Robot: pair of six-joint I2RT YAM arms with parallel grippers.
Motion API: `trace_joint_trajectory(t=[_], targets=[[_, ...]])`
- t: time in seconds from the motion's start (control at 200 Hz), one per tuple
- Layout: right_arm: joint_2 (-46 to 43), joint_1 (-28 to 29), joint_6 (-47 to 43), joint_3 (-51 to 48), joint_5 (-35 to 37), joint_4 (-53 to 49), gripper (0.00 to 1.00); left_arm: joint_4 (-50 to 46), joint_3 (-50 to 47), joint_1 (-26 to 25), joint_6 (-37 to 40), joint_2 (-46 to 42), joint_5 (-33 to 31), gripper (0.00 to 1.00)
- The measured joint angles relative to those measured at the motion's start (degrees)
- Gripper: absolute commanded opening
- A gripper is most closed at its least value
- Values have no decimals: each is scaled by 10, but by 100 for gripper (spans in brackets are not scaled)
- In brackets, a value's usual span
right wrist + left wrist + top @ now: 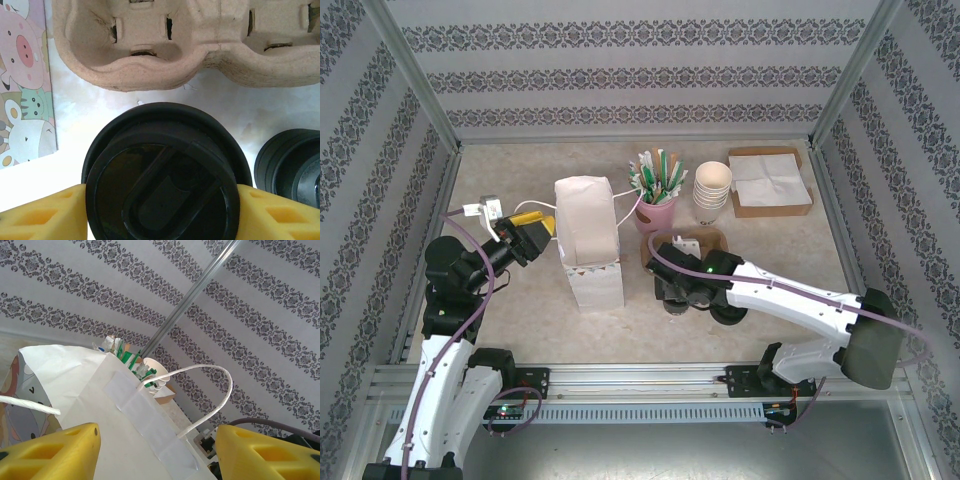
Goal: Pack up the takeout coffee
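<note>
Takeout coffee (160, 170): a small cup capped by a round black plastic lid, seen from above in the right wrist view. It sits over the pale surface (800, 260), just in front of a moulded pulp cup carrier (185, 45).

The largest thing nearby is a white paper bag (585, 235) with twisted paper handles, at the middle of the surface and left of the cup. The left end effector (157, 460) is at the bag's top edge, its yellow fingers (50, 455) spread wide with one handle loop between them, gripping nothing.

The right end effector (162, 212) reaches in from the right. Its fingers (45, 212) flank the cup and run under the lid's rim on both sides. The lid hides any contact with the cup wall, so I cannot tell whether it is gripping. A low stack of loose black lids (290, 165) stands just to the right.

Likely handling: the cup is light unless full, its paper wall is soft enough to crush, and the lid is smooth and could pop off. The best hold is on the cup wall just below the lid, with gentle pressure and the cup kept upright.
</note>
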Motion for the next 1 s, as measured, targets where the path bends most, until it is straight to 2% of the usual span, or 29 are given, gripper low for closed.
trace_joint_trajectory(t=[0.265,0.764,0.999], targets=[[-33,-19,5,-30,-29,22,66,0,0,0,0,0,0,63],[-42,-41,5,-40,-61,35,65,0,0,0,0,0,0,63],[-32,-41,8,-18,-60,16,69,0,0,0,0,0,0,62]])
